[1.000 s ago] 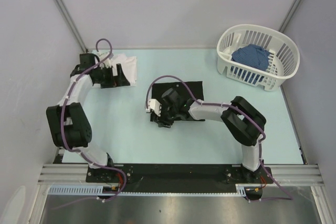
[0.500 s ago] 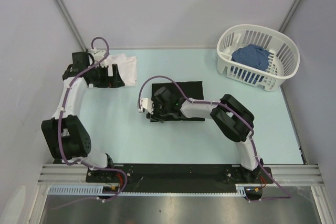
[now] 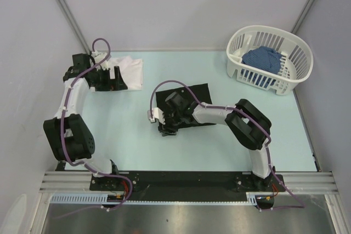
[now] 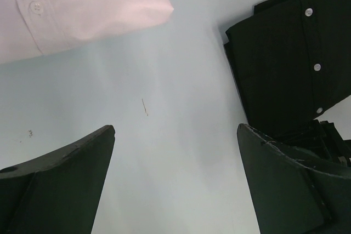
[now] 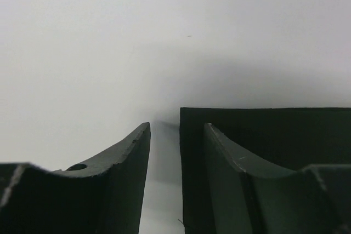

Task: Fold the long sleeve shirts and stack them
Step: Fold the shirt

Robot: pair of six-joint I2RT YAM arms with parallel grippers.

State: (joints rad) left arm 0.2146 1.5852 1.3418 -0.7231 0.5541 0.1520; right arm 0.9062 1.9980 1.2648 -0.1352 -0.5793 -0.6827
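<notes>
The folded black shirt (image 3: pixel 192 94) lies in the middle of the table. It also shows in the left wrist view (image 4: pixel 290 64) with small white buttons. The folded white shirt (image 3: pixel 130 69) lies at the far left, and in the left wrist view (image 4: pixel 82 9) at upper left. My left gripper (image 3: pixel 119 80) is wide open and empty (image 4: pixel 175 130) over bare table beside the white shirt's near edge. My right gripper (image 3: pixel 166 127) is at the black shirt's near-left corner. Its fingers stand narrowly apart (image 5: pixel 176 127), with the edge of the black shirt (image 5: pixel 263 130) lying between them.
A white slatted basket (image 3: pixel 296 61) holding a blue cloth (image 3: pixel 263 58) stands at the far right corner. Grey walls and metal posts close off the table's back and sides. The arms' base rail runs along the near edge.
My right gripper slid left along the black shirt, then back toward the near-left corner. My left arm drew back to the left, its gripper staying by the white shirt.
</notes>
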